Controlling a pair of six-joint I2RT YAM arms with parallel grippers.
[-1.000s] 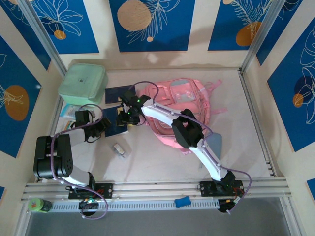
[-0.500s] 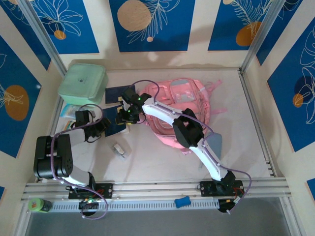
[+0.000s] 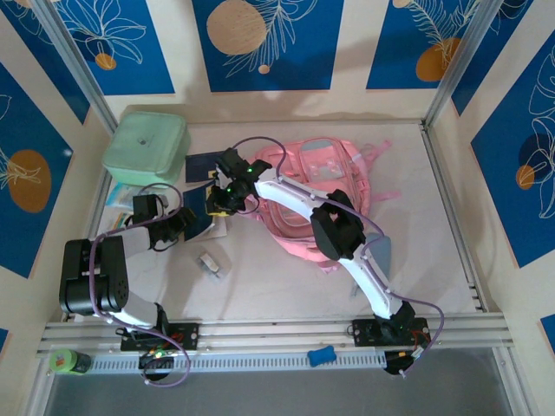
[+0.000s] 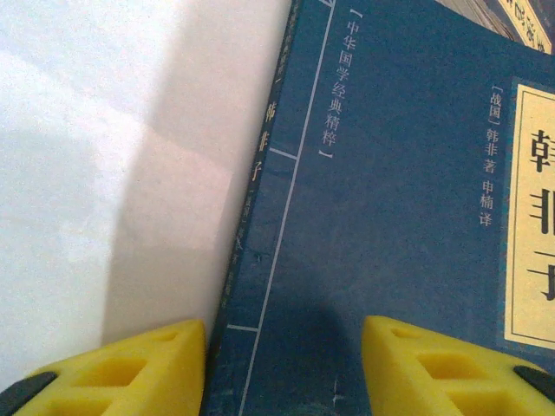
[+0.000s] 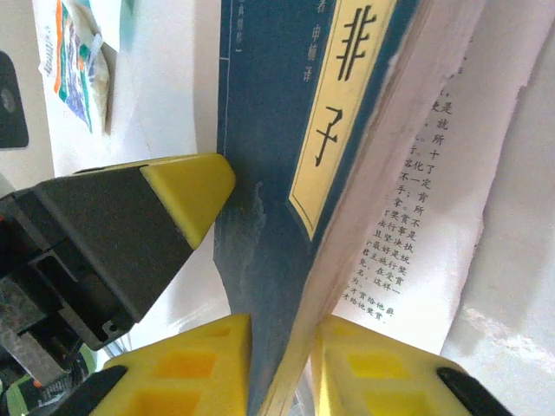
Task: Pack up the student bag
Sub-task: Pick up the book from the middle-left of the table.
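Observation:
The pink student bag (image 3: 323, 184) lies at the back middle of the table. A dark blue book (image 3: 201, 165) with Chinese lettering lies to its left. My right gripper (image 3: 224, 201) is shut on the book's right edge, pinching the blue cover (image 5: 260, 191) and several pages between its fingers (image 5: 186, 368). The printed pages (image 5: 434, 182) fan open on the right. My left gripper (image 3: 180, 222) stands open low over the same book (image 4: 390, 173), one fingertip (image 4: 139, 364) past the spine, the other over the cover. Its finger (image 5: 186, 186) sits beside the book in the right wrist view.
A mint-green box (image 3: 146, 147) stands at the back left. A snack packet (image 5: 76, 61) lies beside the book. A small pale object (image 3: 209, 263) rests on the table in front of the left arm. Padded walls close in the table.
My right gripper has closed on the book's edge and shifted slightly back and right, lifting the cover and pages. The left arm has stayed put.

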